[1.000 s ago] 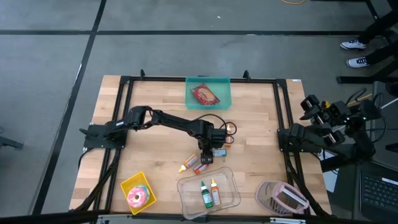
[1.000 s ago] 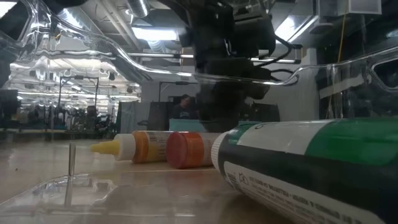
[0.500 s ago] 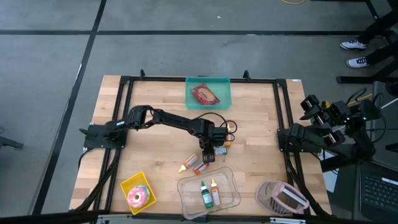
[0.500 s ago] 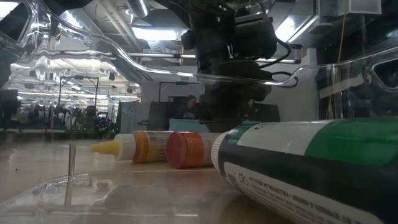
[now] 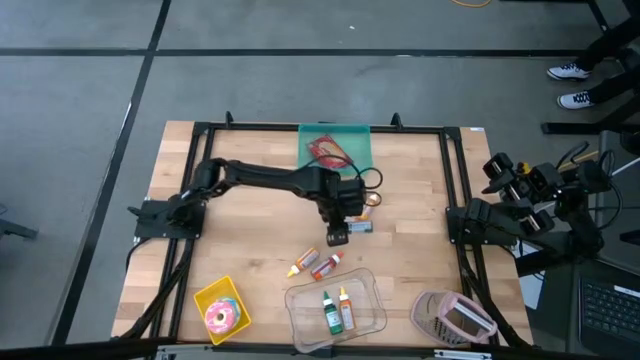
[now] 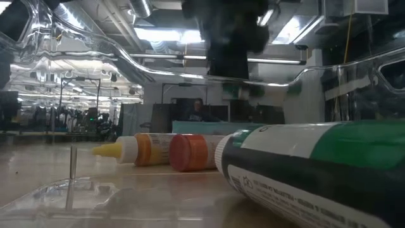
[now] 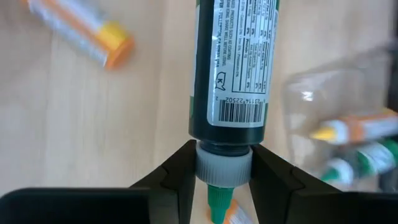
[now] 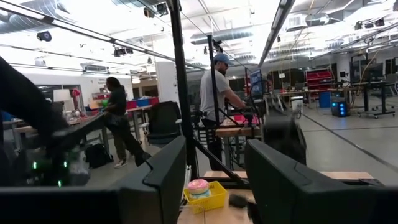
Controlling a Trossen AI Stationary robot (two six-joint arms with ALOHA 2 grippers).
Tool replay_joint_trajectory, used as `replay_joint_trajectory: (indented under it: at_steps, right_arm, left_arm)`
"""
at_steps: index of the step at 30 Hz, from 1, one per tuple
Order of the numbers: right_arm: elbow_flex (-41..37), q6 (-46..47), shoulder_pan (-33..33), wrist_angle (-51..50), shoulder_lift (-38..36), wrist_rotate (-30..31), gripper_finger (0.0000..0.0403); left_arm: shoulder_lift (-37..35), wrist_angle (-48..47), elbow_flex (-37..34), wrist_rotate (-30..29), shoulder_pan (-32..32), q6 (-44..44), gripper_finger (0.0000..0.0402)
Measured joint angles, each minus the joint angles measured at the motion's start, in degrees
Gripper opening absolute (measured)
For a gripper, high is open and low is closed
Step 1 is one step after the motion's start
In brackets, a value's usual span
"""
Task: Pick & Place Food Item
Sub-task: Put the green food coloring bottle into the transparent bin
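A dark green bottle [image 7: 227, 68] with a barcoded label, a grey cap and a green nozzle hangs from my left gripper [image 7: 224, 179], which is shut on it over the middle of the table [image 5: 338, 233]. Two orange bottles [image 5: 305, 264] [image 5: 328, 265] lie on the wood just nearer than the gripper. A clear tub [image 5: 372, 318] at the near edge holds a green and an orange bottle. My right gripper [image 8: 214, 168] stands open and raised off the table's right edge [image 5: 497, 168], with nothing in it. My left gripper pinches the bottle's grey cap [image 7: 209, 167] between its two fingers [image 7: 179, 174], one on each side, with the green nozzle pointing back between them. The fingers slant steeply down and lie along the bottle. The bottle's body hangs beyond the fingertips, lifted clear of the table.
A teal bin [image 5: 358, 150] with a red packet stands at the far edge. A yellow box with a doughnut [image 5: 220, 310] sits near left, a pink basket [image 5: 450, 318] near right. A small brown item [image 5: 371, 200] lies right of the left arm. People stand in the room beyond.
My left gripper has risen and gone a little toward the table's far edge, taking the dark green bottle up off the wood. The two orange bottles stay where they lay.
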Motion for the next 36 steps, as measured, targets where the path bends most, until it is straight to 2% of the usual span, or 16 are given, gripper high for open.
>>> replay_joint_trajectory:
  at_steps: [6,12,17,21,27,36]
  right_arm:
    - [0.0,0.0,0.0,0.0,0.0,-0.6,0.0165]
    - [0.0,0.3,0.0,0.0,0.0,-1.4,0.0165]
    - [0.0,0.5,0.0,0.0,0.0,-1.3,0.0165]
    - [0.0,1.9,0.0,0.0,0.0,1.3,0.0165]
    - [0.0,2.4,0.0,0.1,0.0,1.9,0.0165]
    - [0.0,2.7,0.0,0.2,0.0,2.1,0.0165]
  left_arm:
    - [-4.9,-8.1,5.6,-0.6,-5.0,12.5,0.0112]
    - [-5.5,-17.7,10.4,-6.0,-12.3,18.1,0.0112]
    - [-5.6,-22.7,10.9,-8.6,-18.6,22.4,0.0112]
    - [-4.6,-26.3,10.7,-10.1,-22.4,26.2,0.0112]
    - [-0.9,-26.5,10.6,-10.6,-25.4,33.2,0.0112]
    - [5.4,-24.7,10.6,-10.0,-25.8,43.6,0.0112]
